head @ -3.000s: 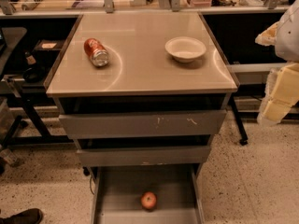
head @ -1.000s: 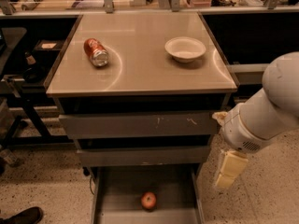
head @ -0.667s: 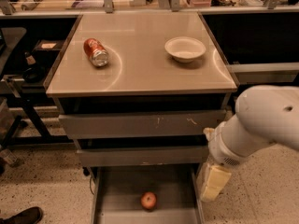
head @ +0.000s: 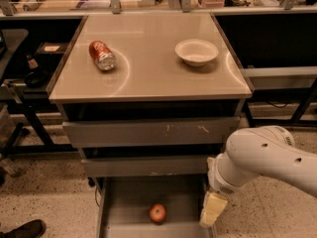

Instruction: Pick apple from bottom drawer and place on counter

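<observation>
The small red apple [head: 158,212] lies on the grey floor of the pulled-out bottom drawer [head: 126,207], near its front and middle. My white arm reaches in from the right. My gripper [head: 212,209] hangs low over the drawer's right edge, to the right of the apple and apart from it. The glossy beige counter [head: 148,76] tops the drawer cabinet above.
A red soda can [head: 102,55] lies on its side at the counter's left. A white bowl [head: 196,51] sits at its right. Two shut scuffed drawers [head: 148,132] are above the open one. Dark shelving flanks the cabinet. A shoe [head: 22,229] shows bottom left.
My arm has swung in from the right and dropped lower, bringing the gripper down to the right side of the open bottom drawer. The apple, can and bowl have not moved.
</observation>
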`<state>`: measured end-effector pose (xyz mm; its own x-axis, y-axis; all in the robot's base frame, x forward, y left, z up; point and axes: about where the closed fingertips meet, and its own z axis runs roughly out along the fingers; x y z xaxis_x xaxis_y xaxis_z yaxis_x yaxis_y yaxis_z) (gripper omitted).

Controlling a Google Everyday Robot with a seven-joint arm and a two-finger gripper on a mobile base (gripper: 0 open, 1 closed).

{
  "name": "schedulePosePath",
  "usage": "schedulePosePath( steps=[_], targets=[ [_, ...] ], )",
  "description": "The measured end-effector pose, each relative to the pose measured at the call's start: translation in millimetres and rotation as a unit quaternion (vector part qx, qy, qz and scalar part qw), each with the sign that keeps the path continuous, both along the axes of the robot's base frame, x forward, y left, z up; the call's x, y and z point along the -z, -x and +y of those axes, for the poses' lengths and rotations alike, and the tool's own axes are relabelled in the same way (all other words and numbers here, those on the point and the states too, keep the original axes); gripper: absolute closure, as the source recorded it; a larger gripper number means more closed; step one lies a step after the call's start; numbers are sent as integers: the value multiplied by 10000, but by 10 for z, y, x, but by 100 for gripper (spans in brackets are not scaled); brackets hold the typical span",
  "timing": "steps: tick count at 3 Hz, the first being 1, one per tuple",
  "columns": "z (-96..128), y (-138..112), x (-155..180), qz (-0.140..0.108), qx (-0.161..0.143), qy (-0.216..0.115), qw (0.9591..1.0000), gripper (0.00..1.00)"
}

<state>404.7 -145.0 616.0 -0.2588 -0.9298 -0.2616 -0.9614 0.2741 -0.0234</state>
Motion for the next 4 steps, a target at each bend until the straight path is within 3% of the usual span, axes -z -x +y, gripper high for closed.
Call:
schedulePosePath(
  steps=[1, 2, 4],
  targets=[
    [0, 0, 0, 0, 0, 0, 10000, 0],
    [26, -9, 324, 90, 148, -218, 9996, 0],
    [265, -120, 1307, 228, 429, -1125, 9925, 0]
  ],
)
